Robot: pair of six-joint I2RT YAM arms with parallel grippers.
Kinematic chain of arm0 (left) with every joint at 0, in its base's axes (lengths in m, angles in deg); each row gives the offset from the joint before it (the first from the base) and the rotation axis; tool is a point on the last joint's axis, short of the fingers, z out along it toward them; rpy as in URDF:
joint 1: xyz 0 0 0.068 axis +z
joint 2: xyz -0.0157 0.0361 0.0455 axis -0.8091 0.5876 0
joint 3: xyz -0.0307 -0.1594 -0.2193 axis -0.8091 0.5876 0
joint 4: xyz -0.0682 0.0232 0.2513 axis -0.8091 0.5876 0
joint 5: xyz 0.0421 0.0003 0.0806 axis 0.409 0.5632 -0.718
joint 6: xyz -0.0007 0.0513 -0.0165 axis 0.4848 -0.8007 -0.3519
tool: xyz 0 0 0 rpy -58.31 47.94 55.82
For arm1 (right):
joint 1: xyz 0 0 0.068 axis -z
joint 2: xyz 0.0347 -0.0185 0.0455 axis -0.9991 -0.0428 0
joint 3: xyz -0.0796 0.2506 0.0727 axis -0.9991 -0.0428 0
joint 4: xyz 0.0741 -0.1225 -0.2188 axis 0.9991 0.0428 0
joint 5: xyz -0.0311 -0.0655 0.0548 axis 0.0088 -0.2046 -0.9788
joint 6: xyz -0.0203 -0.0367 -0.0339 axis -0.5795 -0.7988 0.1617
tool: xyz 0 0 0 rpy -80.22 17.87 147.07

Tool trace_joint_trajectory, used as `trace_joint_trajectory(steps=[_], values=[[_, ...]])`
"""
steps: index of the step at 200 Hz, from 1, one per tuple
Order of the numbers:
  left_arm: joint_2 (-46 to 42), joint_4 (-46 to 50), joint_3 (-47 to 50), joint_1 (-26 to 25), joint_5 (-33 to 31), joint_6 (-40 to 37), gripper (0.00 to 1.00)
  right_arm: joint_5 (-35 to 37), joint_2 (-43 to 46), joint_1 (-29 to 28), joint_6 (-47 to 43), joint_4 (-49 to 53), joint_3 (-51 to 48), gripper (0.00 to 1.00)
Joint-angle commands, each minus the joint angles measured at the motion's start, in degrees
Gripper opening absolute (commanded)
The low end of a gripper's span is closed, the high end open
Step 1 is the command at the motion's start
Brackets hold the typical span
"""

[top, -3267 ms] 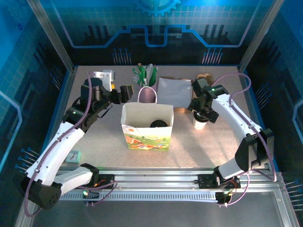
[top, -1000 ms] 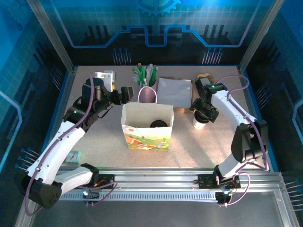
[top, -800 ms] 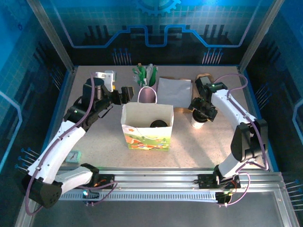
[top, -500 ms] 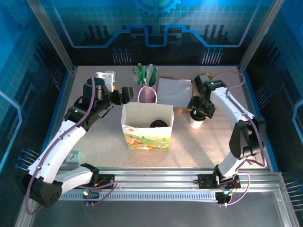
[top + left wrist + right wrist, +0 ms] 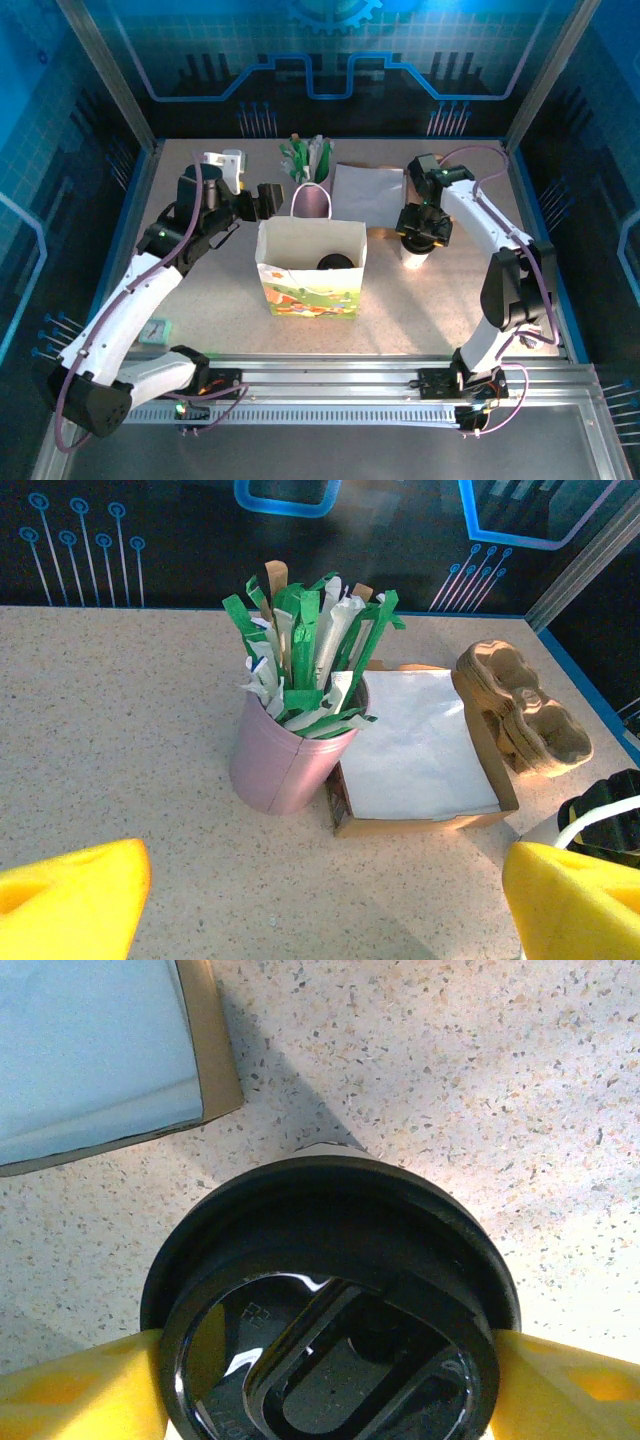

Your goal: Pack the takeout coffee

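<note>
The takeout coffee (image 5: 413,256) is a small white paper cup under a round black lid (image 5: 330,1330), standing on the table right of the white paper bag (image 5: 310,268). My right gripper (image 5: 420,232) comes down on it from above. In the right wrist view its yellow fingers (image 5: 70,1390) press the lid's rim on both sides, so the right gripper (image 5: 325,1385) is shut on it. My left gripper (image 5: 262,197) hovers left of the bag's back edge. Its yellow fingers (image 5: 70,895) stand wide apart, so the left gripper (image 5: 320,900) is open over bare table.
A pink cup of green-and-white sticks (image 5: 280,765) stands behind the bag, beside a flat box of white napkins (image 5: 415,745) and stacked brown cup carriers (image 5: 520,705). The bag stands open with a dark round thing (image 5: 337,262) inside. A small teal item (image 5: 155,330) lies front left.
My right arm has swung left and back over the cup, and its fingers have narrowed onto the lid. The left arm has stayed still.
</note>
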State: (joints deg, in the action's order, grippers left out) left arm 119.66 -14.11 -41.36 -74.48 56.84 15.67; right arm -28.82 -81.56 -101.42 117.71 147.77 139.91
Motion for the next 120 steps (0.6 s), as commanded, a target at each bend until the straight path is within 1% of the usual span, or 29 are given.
trace_joint_trajectory(steps=[1, 34, 78, 120], values=[[0.2, 0.6, -2.2, 0.3, -0.5, -1.4, 0.92, -0.4, -2.6, -0.8, -4.0, -1.4, 0.2, 0.78], [0.3, 0.8, -2.3, 0.3, -0.6, -1.5, 0.92, 0.2, -2.3, -1.4, -6.9, -2.1, 0.1, 0.78], [0.3, 1.0, -2.3, 0.3, -0.9, -1.6, 0.92, -1.8, -0.3, -1.7, -12.7, -4.7, -1.6, 0.77], [0.3, 1.0, -2.4, 0.3, -1.1, -1.7, 0.92, -4.4, 3.5, -1.7, -17.6, -6.2, -3.1, 0.76]])
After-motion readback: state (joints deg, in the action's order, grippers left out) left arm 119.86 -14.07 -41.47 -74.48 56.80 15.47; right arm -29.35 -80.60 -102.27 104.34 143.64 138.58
